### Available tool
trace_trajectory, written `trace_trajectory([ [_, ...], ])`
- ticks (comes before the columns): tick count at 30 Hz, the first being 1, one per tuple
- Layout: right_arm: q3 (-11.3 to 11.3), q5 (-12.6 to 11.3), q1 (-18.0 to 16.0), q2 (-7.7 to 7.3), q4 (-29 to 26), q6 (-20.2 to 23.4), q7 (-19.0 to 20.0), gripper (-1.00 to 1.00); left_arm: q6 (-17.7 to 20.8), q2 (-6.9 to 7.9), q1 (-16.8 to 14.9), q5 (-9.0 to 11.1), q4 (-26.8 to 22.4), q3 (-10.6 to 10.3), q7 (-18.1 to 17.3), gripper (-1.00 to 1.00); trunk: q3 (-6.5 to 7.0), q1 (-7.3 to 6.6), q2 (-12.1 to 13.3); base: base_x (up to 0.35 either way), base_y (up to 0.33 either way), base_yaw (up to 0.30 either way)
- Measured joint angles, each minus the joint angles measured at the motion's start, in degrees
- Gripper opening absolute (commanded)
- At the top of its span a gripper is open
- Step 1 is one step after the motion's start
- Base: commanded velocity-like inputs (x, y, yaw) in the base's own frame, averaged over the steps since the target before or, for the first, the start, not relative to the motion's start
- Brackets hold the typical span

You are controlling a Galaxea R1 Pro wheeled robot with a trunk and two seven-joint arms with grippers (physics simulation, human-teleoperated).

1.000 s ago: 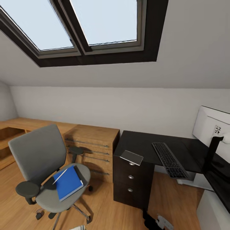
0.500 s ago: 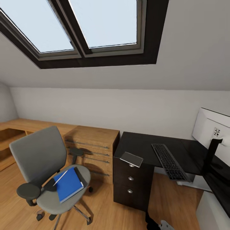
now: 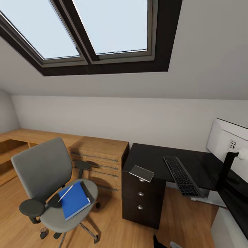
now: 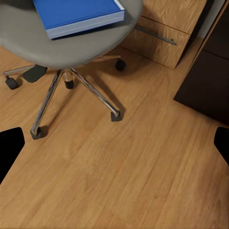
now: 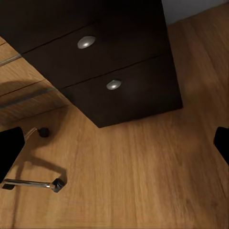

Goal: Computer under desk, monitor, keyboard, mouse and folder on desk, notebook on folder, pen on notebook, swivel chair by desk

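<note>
The grey swivel chair (image 3: 44, 172) stands on the floor left of the desk (image 3: 155, 156). The blue folder (image 3: 73, 199) lies on its seat with the white pen (image 3: 65, 192) across it. The folder (image 4: 76, 14) and chair base (image 4: 71, 90) also lie ahead of my open left gripper (image 4: 114, 145). The notebook (image 3: 141, 173) rests on the desk corner above the drawers. The keyboard (image 3: 181, 175) lies on the desk before the monitor (image 3: 225, 143). My open right gripper (image 5: 114, 148) hangs over the floor by the drawer unit (image 5: 109, 71). Computer and mouse are out of view.
A light wooden dresser (image 3: 100, 160) stands between chair and desk against the back wall. A dark-framed skylight (image 3: 89, 34) sits in the sloped ceiling. A pale box-like surface (image 3: 229, 227) shows under the desk at the lower right. Wood floor (image 4: 124, 181) spreads below both grippers.
The whole head view has shifted slightly, so the camera moved; the arm part at the bottom edge has almost slid out of the picture. Chair, folder and desk items stay put.
</note>
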Motion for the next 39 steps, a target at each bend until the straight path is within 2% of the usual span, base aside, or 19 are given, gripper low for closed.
trace_trajectory([
  [23,-0.02,0.28,0.02,0.18,0.05,0.00,0.04,1.00,0.02,-0.04,0.00,0.05,0.79,-0.10,0.18,1.00,4.14,-5.06,9.23,0.000,0.000,0.000],
  [33,-0.02,0.28,0.02,0.15,0.03,-0.01,0.04,1.00,0.06,-0.09,0.00,0.05,1.93,-0.32,0.17,1.00,5.94,-7.25,13.25,0.000,0.000,-0.006],
  [39,-0.01,0.29,0.02,0.08,-0.01,-0.09,0.04,1.00,0.07,-0.30,-0.01,-0.02,4.43,-0.39,0.15,1.00,7.02,-8.57,15.66,0.000,0.000,-0.162],
])
